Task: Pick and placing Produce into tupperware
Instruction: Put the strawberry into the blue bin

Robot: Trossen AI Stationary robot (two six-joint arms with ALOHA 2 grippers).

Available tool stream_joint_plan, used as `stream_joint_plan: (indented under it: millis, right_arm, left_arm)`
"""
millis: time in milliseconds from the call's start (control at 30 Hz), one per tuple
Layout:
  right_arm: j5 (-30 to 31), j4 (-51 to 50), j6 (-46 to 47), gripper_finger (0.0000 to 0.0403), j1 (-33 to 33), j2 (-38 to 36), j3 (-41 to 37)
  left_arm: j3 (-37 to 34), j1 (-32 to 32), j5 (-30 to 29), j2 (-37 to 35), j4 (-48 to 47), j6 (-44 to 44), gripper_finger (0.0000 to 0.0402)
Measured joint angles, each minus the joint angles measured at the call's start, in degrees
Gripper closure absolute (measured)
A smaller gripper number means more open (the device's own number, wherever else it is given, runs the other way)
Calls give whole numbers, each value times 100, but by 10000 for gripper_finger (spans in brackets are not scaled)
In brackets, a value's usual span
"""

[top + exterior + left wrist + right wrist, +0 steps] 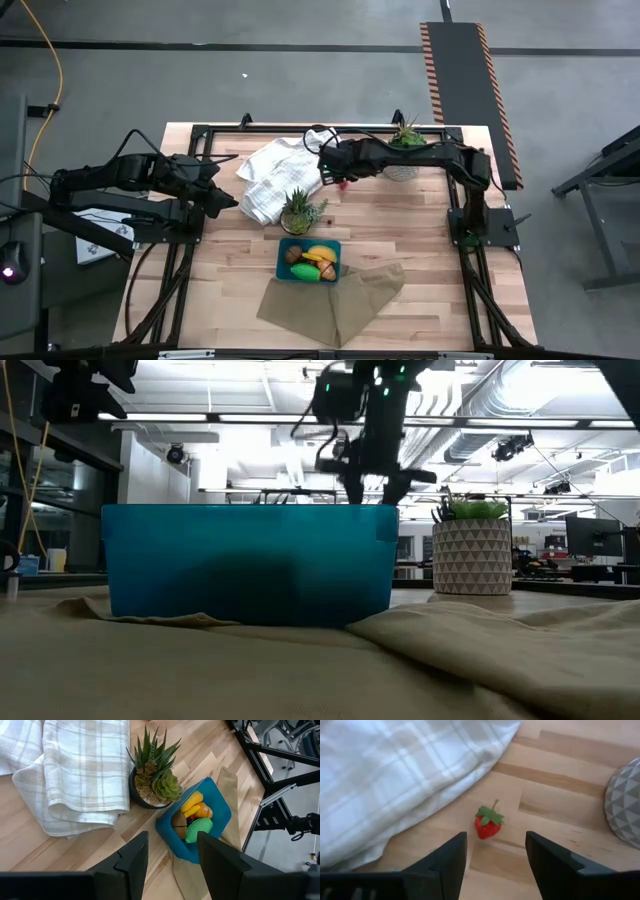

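The teal tupperware stands on a tan cloth and holds a yellow banana, a brown kiwi, a green pepper and an orange piece. A small red strawberry lies on the bare wood beside the white towel. My right gripper hovers open above the strawberry, its fingers on either side of it and apart from it. My left gripper waits open at the table's left.
A spiky plant in a dark pot stands between the towel and the tupperware. A white patterned pot stands close to the strawberry, toward the table's right. The tan cloth spreads toward the near edge.
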Motion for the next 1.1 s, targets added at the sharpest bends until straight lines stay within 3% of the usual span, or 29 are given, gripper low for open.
stream_joint_plan:
  millis: [233, 500, 1100]
  right_arm:
    - [-487, 389, -2, 188, -263, 472, 0]
    - [-634, 458, 54, 184, -298, 770, 0]
    - [-1028, 1072, 273, 184, -457, 819, -464]
  left_arm:
    - [0, -1, 51, 0, -2, -2, 245]
    - [0, 0, 108, 0, -2, 2, 245]
    - [0, 0, 199, -1, -391, 15, 245]
